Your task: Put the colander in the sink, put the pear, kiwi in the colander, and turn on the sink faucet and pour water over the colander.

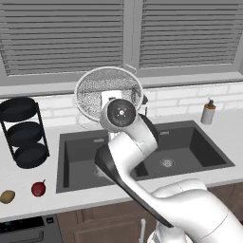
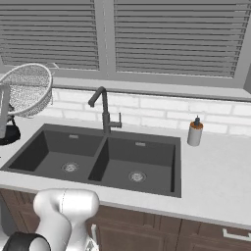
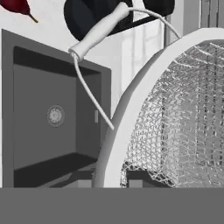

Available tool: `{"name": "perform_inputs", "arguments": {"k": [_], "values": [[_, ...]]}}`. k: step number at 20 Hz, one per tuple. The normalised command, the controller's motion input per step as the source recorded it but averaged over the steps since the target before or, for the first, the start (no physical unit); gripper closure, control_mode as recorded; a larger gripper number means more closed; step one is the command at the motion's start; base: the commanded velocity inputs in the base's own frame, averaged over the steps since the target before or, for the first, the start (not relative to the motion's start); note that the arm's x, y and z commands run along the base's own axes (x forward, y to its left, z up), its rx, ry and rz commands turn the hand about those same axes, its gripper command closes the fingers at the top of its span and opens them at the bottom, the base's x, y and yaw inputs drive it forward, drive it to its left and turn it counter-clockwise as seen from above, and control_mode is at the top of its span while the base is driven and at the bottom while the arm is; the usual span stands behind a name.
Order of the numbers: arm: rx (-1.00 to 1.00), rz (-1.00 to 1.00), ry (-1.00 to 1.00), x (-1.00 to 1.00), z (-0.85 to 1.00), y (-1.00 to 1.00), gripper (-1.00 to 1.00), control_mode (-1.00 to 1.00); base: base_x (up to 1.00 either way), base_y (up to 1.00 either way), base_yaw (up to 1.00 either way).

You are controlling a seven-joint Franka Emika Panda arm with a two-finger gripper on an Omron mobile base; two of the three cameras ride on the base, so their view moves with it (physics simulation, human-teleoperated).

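You are seeing the colander [image 1: 108, 92] hanging tipped on edge in the upper middle of the left base frame, lifted above the sink [image 1: 199, 152] and standing out against the white brick backsplash [image 1: 185, 99]; the gripper [image 3: 110, 181] is clamping its rim, jaws drawn tight together on it. In the right base frame the colander [image 2: 27, 89] is sitting at the far left edge, with the sink faucet [image 2: 104, 112] rising behind the divider between the two basins. The pear [image 1: 38, 188] and kiwi [image 1: 7, 196] are lying side by side, apart, on the pale counter [image 1: 28, 209] at lower left, below the black tiered rack [image 1: 23, 133]. A soap dispenser [image 1: 208, 112] is standing right of the sink; closed blinds [image 1: 61, 33] are spanning the top. The arm is covering the sink's middle; the fingertips are hard to make out.
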Motion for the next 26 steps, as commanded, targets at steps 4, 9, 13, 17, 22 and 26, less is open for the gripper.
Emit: {"name": "perform_inputs", "arguments": {"k": [4,9,13,17,22,26], "values": [[0.00,0.00,0.15,0.19,-0.80,0.00,1.00,-1.00,0.00,0.00,0.00],[0.00,0.00,0.18,0.28,-0.72,0.12,1.00,-1.00,0.00,0.00,0.00],[0.02,0.00,0.24,0.52,-0.62,0.24,1.00,-1.00,0.00,0.00,0.00],[0.00,-0.03,0.27,0.64,-0.59,0.35,1.00,-1.00,0.00,0.00,0.00],[0.00,-0.11,0.25,0.50,-0.59,0.30,1.00,-1.00,0.00,0.00,0.00],[0.00,-0.15,0.23,0.46,-0.56,0.40,1.00,-1.00,0.00,0.00,0.00]]}}
